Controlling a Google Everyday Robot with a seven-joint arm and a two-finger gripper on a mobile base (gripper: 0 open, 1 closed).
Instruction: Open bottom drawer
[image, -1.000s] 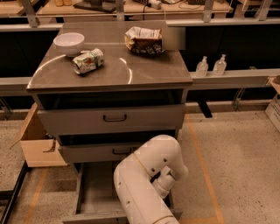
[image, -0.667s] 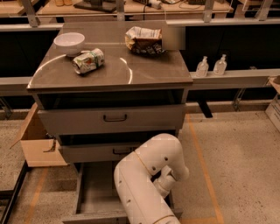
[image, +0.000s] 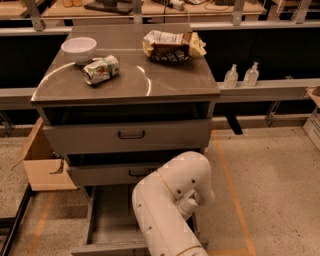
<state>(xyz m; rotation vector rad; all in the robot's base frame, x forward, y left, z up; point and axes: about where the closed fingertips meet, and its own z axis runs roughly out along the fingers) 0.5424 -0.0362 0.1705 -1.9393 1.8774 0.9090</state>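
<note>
Item 1. Grey metal cabinet (image: 165, 82), three drawers, standing on a speckled floor (image: 270, 180) marked with orange tape lines.

Item 2. Bottom drawer (image: 110, 220): pulled well out toward the camera, its bare interior open to view from above. Its front panel lies at the lower edge of the frame. The right part and the handle are hidden behind the arm.

Item 3. Robot arm (image: 170, 200): white, bulky, filling the lower centre and bending down over the right side of the open drawer.

Item 4. Gripper: out of sight, below or behind the arm at the foot of the frame. Whether it is parted, closed or gripping anything cannot be told.

Item 5. Middle drawer (image: 97, 175) and top drawer (image: 90, 136): each with a dark gap above its front. The top one carries a black loop handle (image: 131, 134).

Item 6. On the cabinet top: a white bowl (image: 79, 48) at the rear left, a crushed can (image: 101, 69) just in front of it, and a crumpled snack bag (image: 172, 46) at the rear right.

Item 7. Cardboard box (image: 42, 162): open, on the floor against the cabinet's left side.

Item 8. Two clear pump bottles (image: 230, 76), side by side on the ledge to the right.
</note>
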